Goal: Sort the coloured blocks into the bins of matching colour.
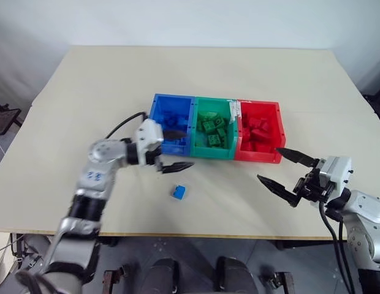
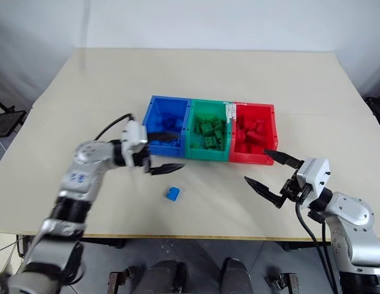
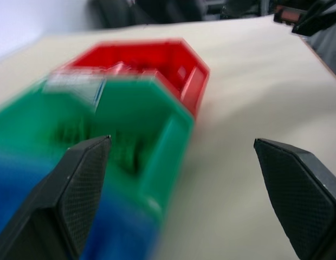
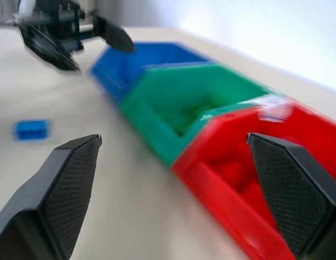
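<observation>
Both tools are released and grasp nothing. From the head camera, the left tool (image 1: 176, 150) hovers at the blue bin's (image 1: 158, 110) front edge, and the right tool (image 1: 281, 169) hovers just before the red bin (image 1: 276, 131). A green bin (image 1: 209, 154) sits between them, each bin holding blocks of its own colour. One blue block (image 1: 179, 192) lies on the beige table (image 1: 104, 79) in front of the bins.

Left wrist camera: spread fingers (image 3: 76, 189) frame the green and red bins.

Right wrist camera: all three bins, the blue block and the left tool appear.
</observation>
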Controlling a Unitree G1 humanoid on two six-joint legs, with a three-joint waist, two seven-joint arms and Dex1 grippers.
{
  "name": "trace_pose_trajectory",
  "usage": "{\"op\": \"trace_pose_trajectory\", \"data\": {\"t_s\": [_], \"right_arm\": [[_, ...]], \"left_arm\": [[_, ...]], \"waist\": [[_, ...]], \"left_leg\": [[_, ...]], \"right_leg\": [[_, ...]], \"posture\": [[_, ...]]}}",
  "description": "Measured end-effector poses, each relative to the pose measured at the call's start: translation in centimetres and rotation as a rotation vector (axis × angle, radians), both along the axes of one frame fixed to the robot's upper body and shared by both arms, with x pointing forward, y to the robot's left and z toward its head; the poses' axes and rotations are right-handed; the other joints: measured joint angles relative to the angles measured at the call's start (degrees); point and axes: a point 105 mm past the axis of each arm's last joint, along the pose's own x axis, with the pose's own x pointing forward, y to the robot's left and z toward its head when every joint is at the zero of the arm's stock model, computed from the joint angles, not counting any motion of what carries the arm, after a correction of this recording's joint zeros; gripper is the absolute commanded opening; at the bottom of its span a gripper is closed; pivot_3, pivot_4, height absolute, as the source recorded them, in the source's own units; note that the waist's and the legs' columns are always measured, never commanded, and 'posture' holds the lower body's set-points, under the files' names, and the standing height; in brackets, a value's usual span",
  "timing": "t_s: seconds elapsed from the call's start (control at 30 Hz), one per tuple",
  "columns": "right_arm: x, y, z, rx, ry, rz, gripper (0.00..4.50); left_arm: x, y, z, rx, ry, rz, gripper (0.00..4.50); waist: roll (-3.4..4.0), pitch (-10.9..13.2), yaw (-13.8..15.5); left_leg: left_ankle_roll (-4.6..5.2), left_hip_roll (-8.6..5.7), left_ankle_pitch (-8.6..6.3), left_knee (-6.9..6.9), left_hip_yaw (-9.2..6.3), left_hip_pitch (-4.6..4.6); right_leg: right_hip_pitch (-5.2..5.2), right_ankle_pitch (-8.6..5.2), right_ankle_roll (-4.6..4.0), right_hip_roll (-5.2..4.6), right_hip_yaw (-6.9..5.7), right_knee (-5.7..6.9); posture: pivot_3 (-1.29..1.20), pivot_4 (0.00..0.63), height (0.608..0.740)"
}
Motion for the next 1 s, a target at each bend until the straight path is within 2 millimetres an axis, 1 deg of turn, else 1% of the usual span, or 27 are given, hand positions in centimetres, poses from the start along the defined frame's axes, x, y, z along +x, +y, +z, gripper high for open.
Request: {"op": "trace_pose_trajectory", "data": {"t_s": [0.03, 0.17, 0.23, 0.27, 0.33, 0.4, 0.47, 0.6, 0.67, 0.7, 0.77, 0.87, 1.0], "right_arm": [[0.1, 0.2, -0.2, -0.016, 0.025, 0.042, 4.5], [0.8, 1.1, -0.2, -0.023, 0.04, 0.129, 4.5], [1.0, 1.7, -0.2, -0.027, 0.045, 0.175, 4.5], [0.9, 1.9, -0.4, -0.031, 0.053, 0.193, 4.5], [0.8, 2.1, -0.9, -0.043, 0.075, 0.222, 4.5], [0.7, 2.1, -1.1, -0.05, 0.084, 0.243, 4.5], [0.6, 2.3, -1.2, -0.064, 0.086, 0.266, 4.5], [-0.1, 1.7, -1.6, -0.12, 0.124, 0.292, 4.5], [-0.5, 1.3, -2.0, -0.132, 0.144, 0.295, 4.5], [-0.8, 1.2, -2.1, -0.133, 0.149, 0.297, 4.5], [-1.2, 0.9, -2.3, -0.147, 0.156, 0.299, 4.5], [-1.8, 0.6, -2.5, -0.167, 0.16, 0.305, 4.5], [-2.0, 0.2, -2.7, -0.167, 0.164, 0.283, 4.5]], "left_arm": [[-0.6, 1.4, -0.3, 0.008, 0.005, 0.053, 4.49], [-2.1, 5.5, -1.6, 0.036, 0.017, 0.22, 4.49], [-3.1, 7.6, -2.0, 0.052, -0.004, 0.296, 4.49], [-3.6, 8.5, -2.1, 0.056, -0.015, 0.324, 4.49], [-4.4, 9.3, -2.2, 0.047, -0.03, 0.343, 4.49], [-4.9, 8.8, -1.9, 0.04, -0.04, 0.32, 4.49], [-5.3, 7.7, -1.8, 0.039, -0.033, 0.277, 4.49], [-5.8, 4.7, -2.0, 0.022, 0.136, 0.171, 4.49], [-6.2, 2.9, -1.8, 0.057, 0.154, 0.1, 4.49], [-6.7, 1.7, -1.9, 0.104, 0.148, 0.037, 4.49], [-7.2, 0.3, -2.4, 0.194, 0.131, -0.058, 4.49], [-6.2, -0.4, -3.6, 0.292, 0.116, -0.102, 4.49], [-4.5, -0.6, -5.6, 0.399, 0.122, -0.158, 4.49]], "waist": [[0.0, 0.0, 0.21], [0.0, 0.0, 0.59], [0.0, 0.0, 0.48], [0.0, 0.0, 0.51], [0.0, 0.0, 0.71], [0.0, 0.0, 0.85], [0.0, 0.0, 0.79], [0.0, 0.0, 0.59], [0.0, 0.0, 0.56], [0.0, 0.0, 0.54], [0.04, -0.01, 0.54], [0.04, -0.01, 0.59], [0.04, -0.01, 0.61]], "left_leg": [[0.0, 0.01, 0.0, 0.03, -0.05, 0.02], [-0.08, 0.0, -0.05, 0.02, -0.22, 0.12], [-0.13, 0.01, -0.09, 0.0, -0.23, 0.12], [-0.14, 0.01, -0.1, -0.03, -0.25, 0.12], [-0.14, -0.01, -0.12, -0.02, -0.27, 0.11], [-0.13, -0.06, -0.13, 0.0, -0.29, 0.11], [-0.12, -0.06, -0.13, 0.0, -0.28, 0.13], [-0.12, -0.05, -0.13, -0.01, -0.27, 0.13], [-0.12, -0.05, -0.13, -0.02, -0.25, 0.13], [-0.12, -0.05, -0.13, -0.02, -0.24, 0.13], [-0.12, -0.05, -0.13, -0.03, -0.17, 0.15], [-0.13, 0.0, -0.12, -0.02, -0.12, 0.18], [-0.13, -0.01, -0.12, -0.03, -0.06, 0.18]], "right_leg": [[0.07, 0.0, 0.0, 0.0, -0.03, -0.08], [0.23, 0.0, -0.01, 0.0, -0.09, -0.16], [0.21, -0.01, -0.02, 0.0, -0.1, -0.19], [0.22, -0.01, -0.02, -0.01, -0.12, -0.19], [0.23, -0.01, -0.03, -0.03, -0.16, -0.21], [0.28, -0.01, -0.03, -0.08, -0.18, -0.21], [0.29, -0.01, -0.03, -0.08, -0.17, -0.21], [0.26, -0.01, -0.03, -0.05, -0.16, -0.15], [0.26, -0.01, -0.03, -0.04, -0.16, -0.17], [0.26, -0.01, -0.03, -0.04, -0.15, -0.17], [0.26, -0.01, -0.03, -0.02, -0.14, -0.18], [0.29, -0.01, -0.03, 0.06, -0.14, -0.21], [0.27, -0.01, -0.03, 0.06, -0.12, -0.21]], "posture": [[0.0, 0.15, 0.74], [0.0, 0.15, 0.74], [0.0, 0.15, 0.74], [0.0, 0.15, 0.74], [0.0, 0.15, 0.74], [0.0, 0.15, 0.74], [0.0, 0.15, 0.74], [0.0, 0.15, 0.74], [0.0, 0.15, 0.74], [0.0, 0.15, 0.74], [0.0, 0.15, 0.74], [0.0, 0.15, 0.74], [0.0, 0.15, 0.74]]}}
